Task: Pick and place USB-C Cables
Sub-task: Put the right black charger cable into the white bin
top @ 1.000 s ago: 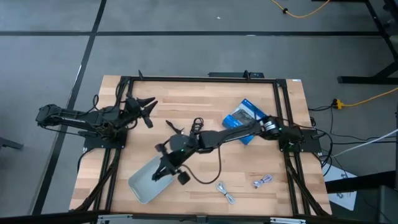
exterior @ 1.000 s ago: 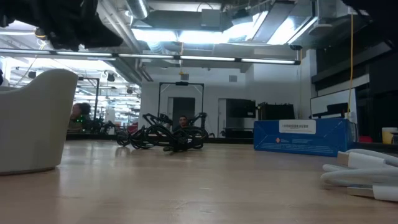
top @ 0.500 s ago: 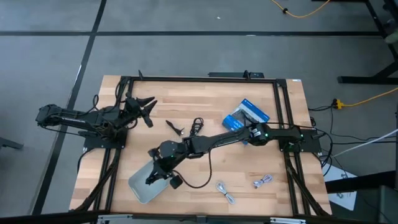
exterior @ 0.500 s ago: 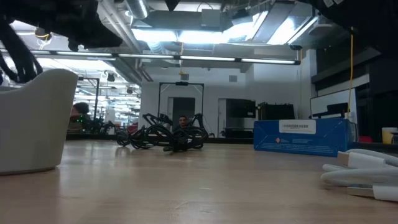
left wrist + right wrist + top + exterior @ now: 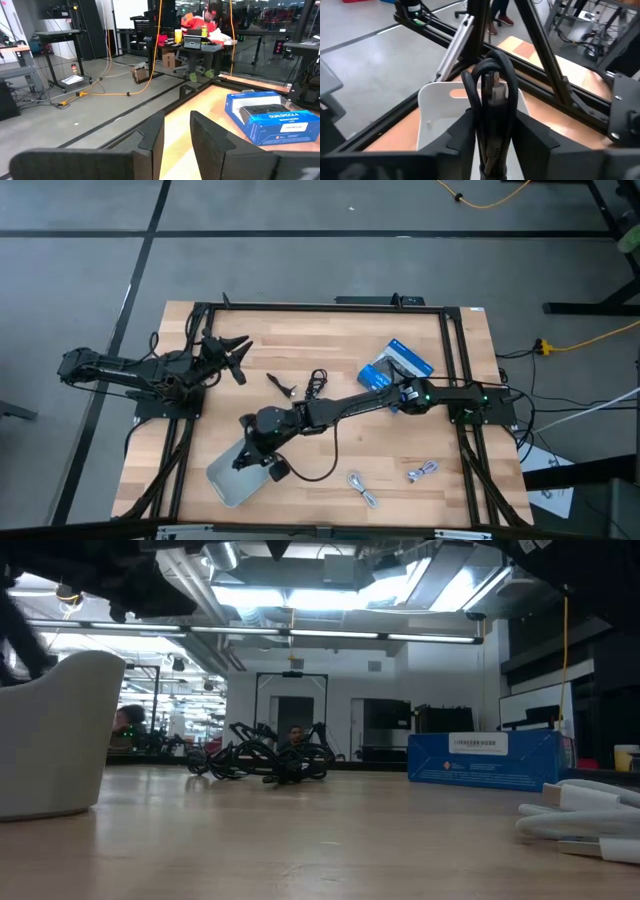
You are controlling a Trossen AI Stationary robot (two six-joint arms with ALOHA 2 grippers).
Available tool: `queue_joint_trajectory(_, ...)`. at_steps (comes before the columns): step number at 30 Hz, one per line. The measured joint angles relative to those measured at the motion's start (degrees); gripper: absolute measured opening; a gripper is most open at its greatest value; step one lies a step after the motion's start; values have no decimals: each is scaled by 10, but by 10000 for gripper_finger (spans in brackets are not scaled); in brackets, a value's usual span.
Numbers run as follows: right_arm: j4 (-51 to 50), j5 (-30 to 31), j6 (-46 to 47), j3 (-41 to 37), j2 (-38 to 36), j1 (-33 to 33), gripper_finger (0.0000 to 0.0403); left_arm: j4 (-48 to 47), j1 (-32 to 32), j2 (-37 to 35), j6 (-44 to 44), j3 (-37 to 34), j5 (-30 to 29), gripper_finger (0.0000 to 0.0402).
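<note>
Black USB-C cable (image 5: 490, 107) clamped in right gripper (image 5: 490, 131), hanging over the white bin (image 5: 436, 117).

Cable bundle stands looped between the right fingers, directly above the bin's open mouth near the table's front left. Other cables lie on the table: two black (image 5: 300, 385) mid-table, two silvery-grey (image 5: 364, 488) near the front edge, well apart from the bin. Risk, as I judge it: the loop may snag on a finger at release, or a loose tail may drape over the bin rim and drag the cable out. Right arm reaches long and low across the table, wrist tipped down. Left gripper (image 5: 176, 131) waits at the left edge, fingers apart, holding nothing; blue box (image 5: 272, 116) beyond.
</note>
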Motion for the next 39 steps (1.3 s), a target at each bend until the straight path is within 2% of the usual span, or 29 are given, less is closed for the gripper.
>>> queue_joint_trajectory(6, -1, 1, -1, 0, 0, 0, 143, 0, 0, 0, 0, 0, 0, 86)
queue_joint_trajectory(39, 21, 1, 15, -1, 0, 0, 151, 0, 0, 0, 3, 0, 0, 86)
